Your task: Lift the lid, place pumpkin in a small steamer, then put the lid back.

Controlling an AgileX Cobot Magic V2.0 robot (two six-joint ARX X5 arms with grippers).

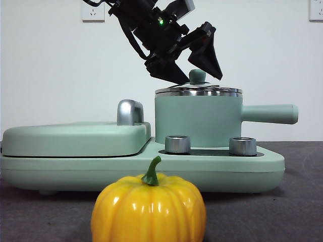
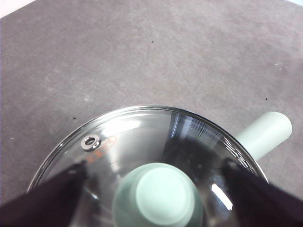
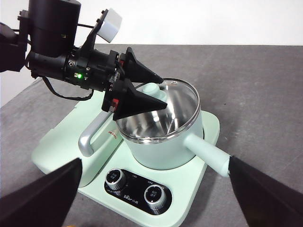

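Step in hand: lid removal, not yet done. The left end effector [image 1: 198, 68] stands with its jaws apart on either side of the mint-green knob of the small round clear glass lid with chrome rim [image 2: 142, 137]; no contact with the knob is visible. The lid sits level on the mint-green cylindrical steamer pot with a long straight side handle [image 1: 197, 121].

The glossy yellow-orange ribbed toy pumpkin with a green stem [image 1: 149, 209] rests on the dark counter [image 1: 298, 201], in front of the appliance base and well apart from the pot.

The right end effector [image 3: 151, 198] waits above the appliance's front edge, jaws wide apart.

Next move, in my judgement: close on the knob, lift straight up clear of the chrome rim. Open counter lies beyond the pot handle for setting the lid down; the large flat mint-green hinged cover with chrome handle [image 1: 75, 138] stands beside the pot on its other side.
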